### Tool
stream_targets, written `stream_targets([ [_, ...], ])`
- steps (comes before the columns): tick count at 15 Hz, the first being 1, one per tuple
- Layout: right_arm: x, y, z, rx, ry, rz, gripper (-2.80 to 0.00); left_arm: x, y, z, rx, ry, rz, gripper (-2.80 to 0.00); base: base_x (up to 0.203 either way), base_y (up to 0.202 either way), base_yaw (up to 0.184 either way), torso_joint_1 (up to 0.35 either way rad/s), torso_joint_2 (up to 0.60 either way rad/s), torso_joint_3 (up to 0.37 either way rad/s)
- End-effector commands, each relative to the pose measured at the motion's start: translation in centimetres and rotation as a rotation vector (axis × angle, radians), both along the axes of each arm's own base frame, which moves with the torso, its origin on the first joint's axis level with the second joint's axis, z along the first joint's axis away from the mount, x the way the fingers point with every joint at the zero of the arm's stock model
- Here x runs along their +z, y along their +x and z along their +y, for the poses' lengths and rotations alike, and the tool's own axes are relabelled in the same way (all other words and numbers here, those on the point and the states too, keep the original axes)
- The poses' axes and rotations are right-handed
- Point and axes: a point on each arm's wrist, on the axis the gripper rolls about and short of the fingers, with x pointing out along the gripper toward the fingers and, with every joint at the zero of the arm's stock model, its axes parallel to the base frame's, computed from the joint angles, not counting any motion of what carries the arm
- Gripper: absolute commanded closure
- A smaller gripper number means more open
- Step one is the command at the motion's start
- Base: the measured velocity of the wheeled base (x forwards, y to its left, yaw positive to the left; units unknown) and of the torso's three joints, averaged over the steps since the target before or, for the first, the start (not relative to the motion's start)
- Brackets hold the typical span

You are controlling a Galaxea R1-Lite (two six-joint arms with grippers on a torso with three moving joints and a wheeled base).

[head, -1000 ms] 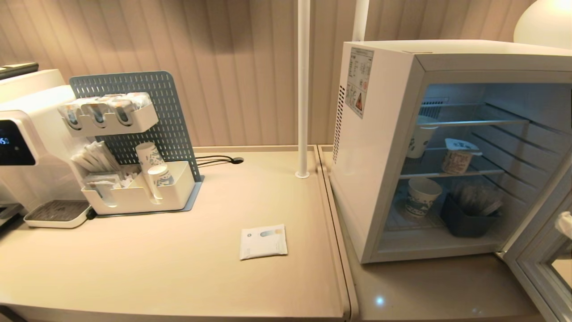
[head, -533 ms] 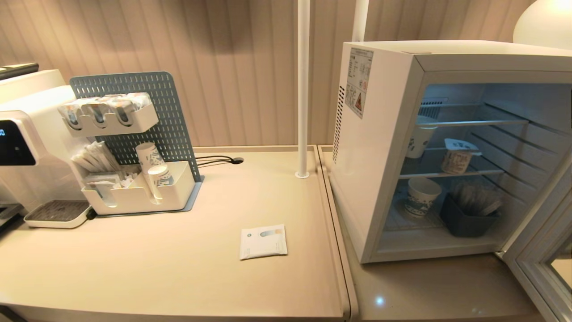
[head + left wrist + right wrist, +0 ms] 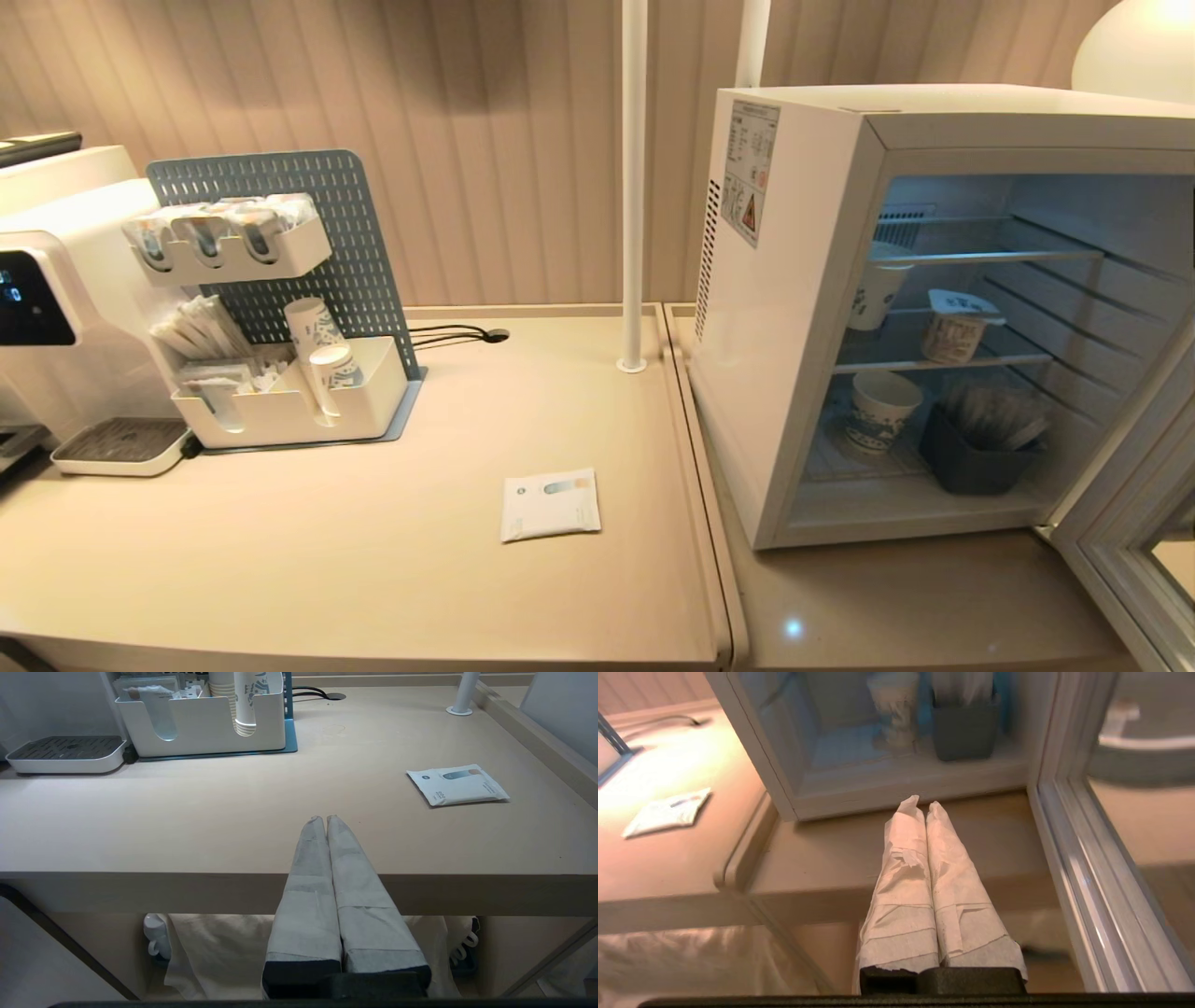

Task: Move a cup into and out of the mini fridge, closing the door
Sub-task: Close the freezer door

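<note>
Yogurt cup (image 3: 954, 329) stands on the mini fridge (image 3: 794, 308) middle wire shelf, apparently parked there to chill. Its door (image 3: 1134, 523) hangs open for access. Right gripper (image 3: 919, 805) sits before the fridge, pinched together, empty; left gripper (image 3: 324, 819) likewise.
</note>
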Motion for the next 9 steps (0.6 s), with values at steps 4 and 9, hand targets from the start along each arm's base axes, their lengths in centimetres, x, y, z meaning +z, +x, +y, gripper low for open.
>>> stream_targets([
  [4, -0.71, 0.34, 0.03, 0.015, -0.021, -0.054, 0.00, 0.00, 0.01, 0.00, 0.000, 0.000, 0.002, 0.00, 0.000, 0.000, 0.000, 0.000, 0.00, 0.000],
  [9, -0.83, 0.34, -0.03, -0.013, 0.051, -0.042, 0.00, -0.04, -0.13, 0.00, 0.000, 0.000, -0.018, 0.00, 0.000, 0.000, 0.000, 0.000, 0.00, 0.000],
])
